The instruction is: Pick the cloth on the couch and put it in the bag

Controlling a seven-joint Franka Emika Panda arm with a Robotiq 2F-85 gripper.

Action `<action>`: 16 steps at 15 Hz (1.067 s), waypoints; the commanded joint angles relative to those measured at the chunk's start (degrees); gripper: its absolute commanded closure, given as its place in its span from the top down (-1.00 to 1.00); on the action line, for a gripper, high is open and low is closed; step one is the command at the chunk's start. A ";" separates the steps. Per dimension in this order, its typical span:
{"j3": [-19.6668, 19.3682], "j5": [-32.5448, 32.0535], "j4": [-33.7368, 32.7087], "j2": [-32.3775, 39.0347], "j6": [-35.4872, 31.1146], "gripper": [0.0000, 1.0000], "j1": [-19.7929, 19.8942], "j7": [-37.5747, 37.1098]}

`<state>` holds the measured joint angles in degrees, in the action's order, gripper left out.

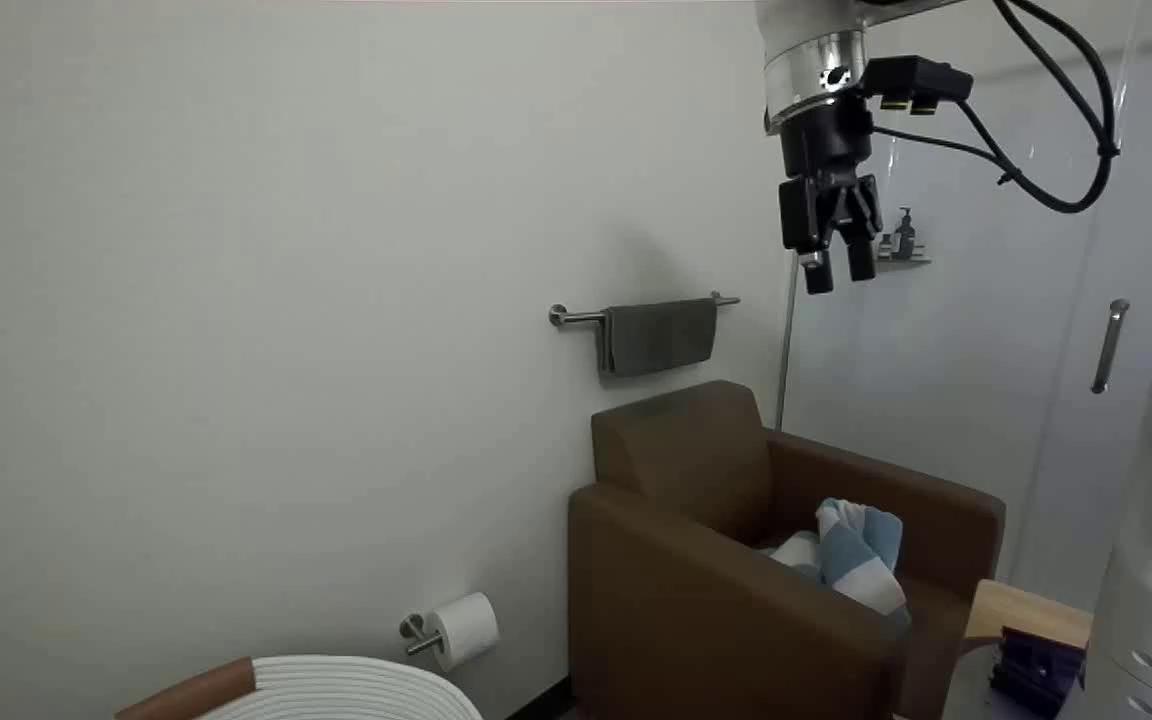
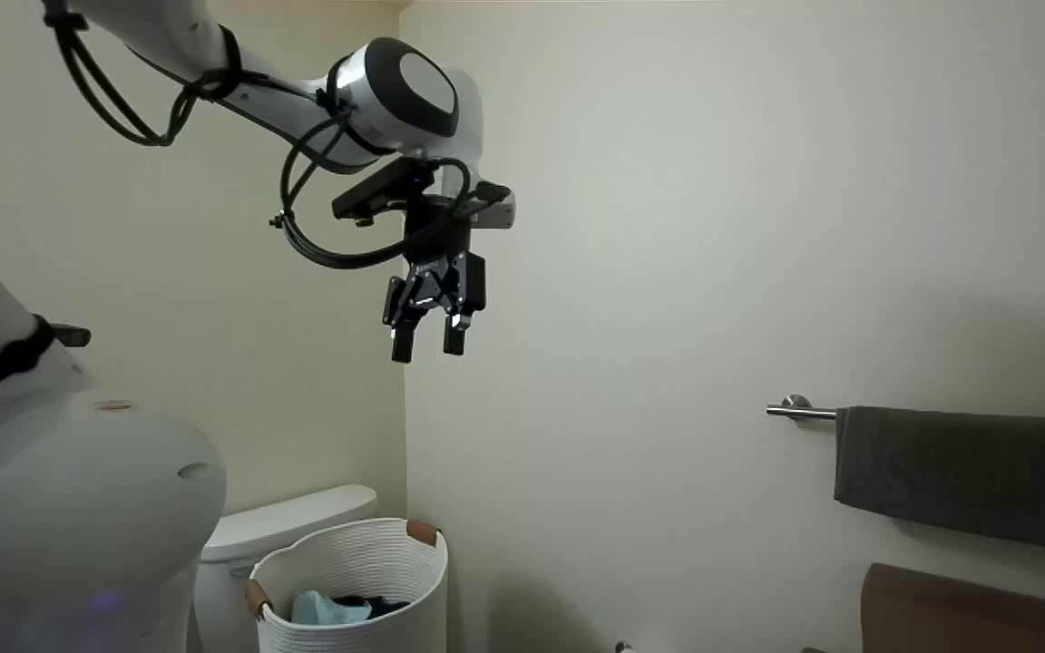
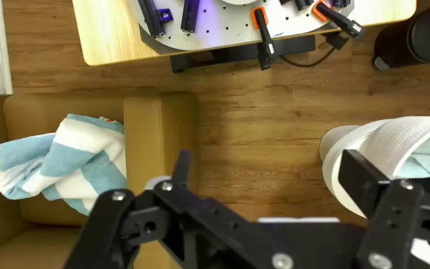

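A blue and white striped cloth [image 1: 862, 560] lies crumpled on the seat of the brown couch [image 1: 681, 590]. The wrist view shows the cloth [image 3: 69, 160] at the left, beside the couch arm [image 3: 144, 145]. The bag is a white woven basket with brown handles [image 2: 405, 630]. It holds a light blue cloth [image 2: 327, 609] and dark items. Its rim [image 1: 356, 685] shows in an exterior view, and its wall [image 3: 394, 140] shows in the wrist view. My gripper [image 1: 840, 278] is open and empty, high above the floor between couch and basket, also seen in an exterior view [image 2: 429, 348].
A grey towel [image 1: 661, 337] hangs on a wall bar above the couch. A toilet paper roll [image 1: 466, 630] is on the wall. A toilet [image 2: 291, 517] stands behind the basket. A wooden table [image 3: 110, 45] with clamps and a black bin [image 3: 420, 35] show in the wrist view.
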<state>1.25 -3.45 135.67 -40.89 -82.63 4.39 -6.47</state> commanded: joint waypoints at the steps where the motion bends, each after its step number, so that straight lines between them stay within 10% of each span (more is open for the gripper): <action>1: -0.38 -0.19 -0.13 0.07 0.13 1.00 -0.52 -0.24; 11: -1.06 -1.18 3.24 -0.07 -9.04 1.00 0.78 -1.99; 16: -9.03 -4.40 -1.60 7.16 -13.88 1.00 5.59 1.99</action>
<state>-3.18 -5.74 137.82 -38.48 -95.05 7.01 -7.23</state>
